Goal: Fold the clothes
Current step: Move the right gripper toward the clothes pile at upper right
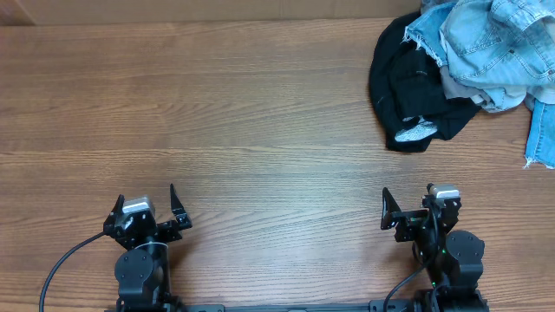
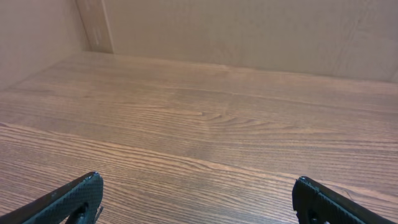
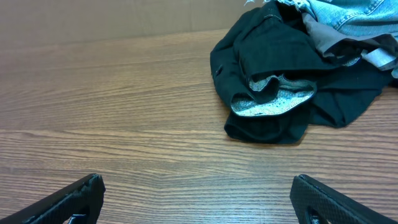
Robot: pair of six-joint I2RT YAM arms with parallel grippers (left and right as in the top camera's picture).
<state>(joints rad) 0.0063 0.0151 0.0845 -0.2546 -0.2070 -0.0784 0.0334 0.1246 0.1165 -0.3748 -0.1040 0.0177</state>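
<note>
The clothes lie heaped at the far right of the table: a black garment [image 1: 414, 87] with pale light-blue denim [image 1: 494, 43] and a grey piece [image 1: 460, 87] on top. A frayed mid-blue denim edge [image 1: 542, 134] shows at the right border. The black garment [image 3: 273, 81] and the denim [image 3: 348, 15] also show in the right wrist view. My left gripper [image 1: 146, 201] is open and empty near the front edge, far from the heap. My right gripper [image 1: 408, 201] is open and empty, in front of the heap. Both hold nothing in the left wrist view [image 2: 196, 202] and the right wrist view [image 3: 196, 202].
The wooden table [image 1: 217, 113] is bounded by a beige back wall [image 2: 249, 31]. The heap spills past the right and top borders of the overhead view.
</note>
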